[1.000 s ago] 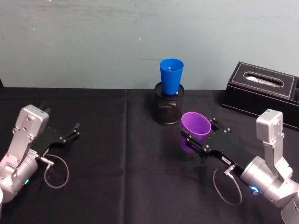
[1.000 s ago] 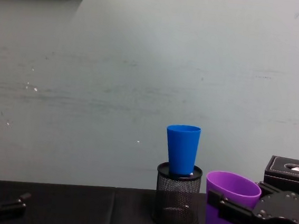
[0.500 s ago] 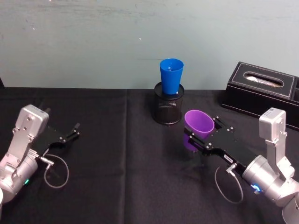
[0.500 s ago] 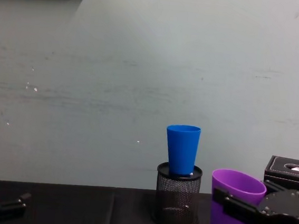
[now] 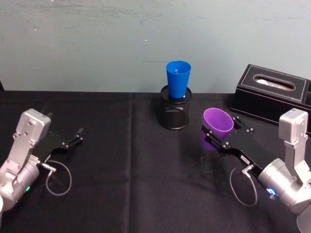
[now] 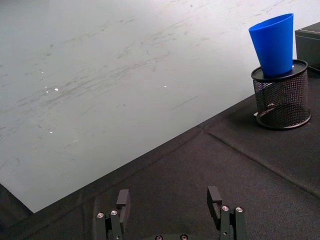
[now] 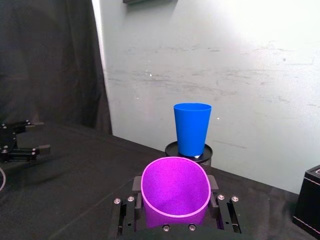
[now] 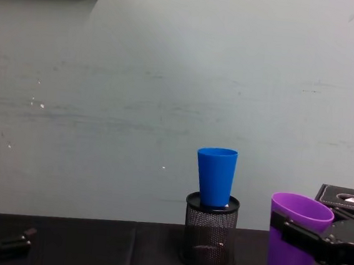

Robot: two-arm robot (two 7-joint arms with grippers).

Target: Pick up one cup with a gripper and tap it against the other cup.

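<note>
The left pincer (image 5: 77, 137) lies idle at the left of the bench (image 5: 126, 194), its fingers spread with nothing between them, and in the chest view the corner cuts off part of it; in the middle the blue cup (image 5: 178, 77) stands upright on top of a black mesh holder (image 5: 175, 114), its base in view; to the right and well apart from it, the right pincer (image 5: 221, 131) clamps the purple cup (image 5: 217, 121) by its sides, off the bench, mouth tilted slightly away from the holder, its lower part behind the fingers; since half a second ago it has moved right, away from the holder; a black tissue box (image 5: 272, 97) sits at the far right.
</note>
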